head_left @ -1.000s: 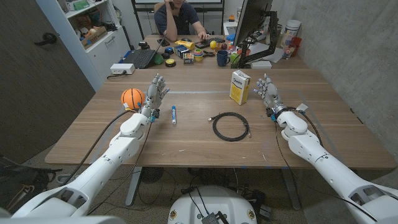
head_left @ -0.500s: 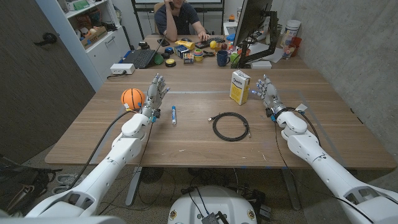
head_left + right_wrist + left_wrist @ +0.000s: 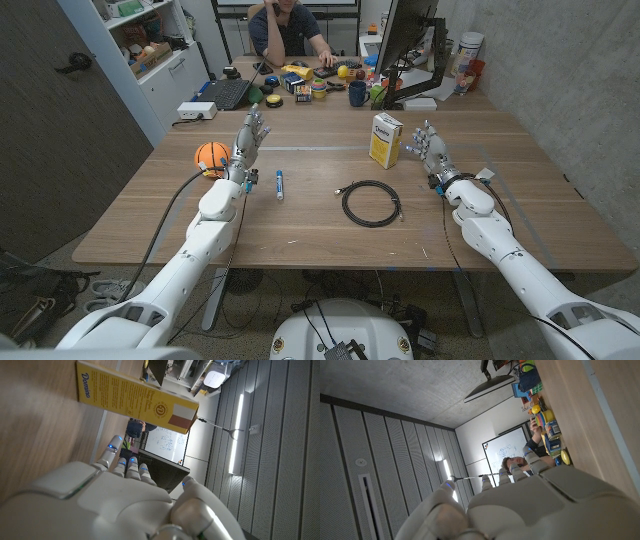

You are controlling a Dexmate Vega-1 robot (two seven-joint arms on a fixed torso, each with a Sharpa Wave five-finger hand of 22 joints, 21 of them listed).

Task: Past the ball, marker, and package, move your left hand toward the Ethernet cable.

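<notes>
A coiled black Ethernet cable (image 3: 371,202) lies on the wooden table (image 3: 300,225) at the middle. My left hand (image 3: 246,147) is raised off the table with fingers apart, holding nothing, between the orange ball (image 3: 211,158) and the blue-capped marker (image 3: 279,183). It is well left of the cable. The yellow package (image 3: 385,139) stands upright behind the cable. My right hand (image 3: 429,149) is up beside the package, fingers apart and empty. In the right wrist view the package (image 3: 135,395) shows just beyond my right hand (image 3: 125,497).
A person (image 3: 288,30) sits at the far end behind a laptop (image 3: 225,94), a mug (image 3: 357,93), a monitor (image 3: 408,35) and several small items. White shelves (image 3: 150,45) stand at the back left. Arm cables run along the arms over the near table edge.
My left hand has lifted and turned, moving slightly toward the far side beside the ball. The right hand has stayed put.
</notes>
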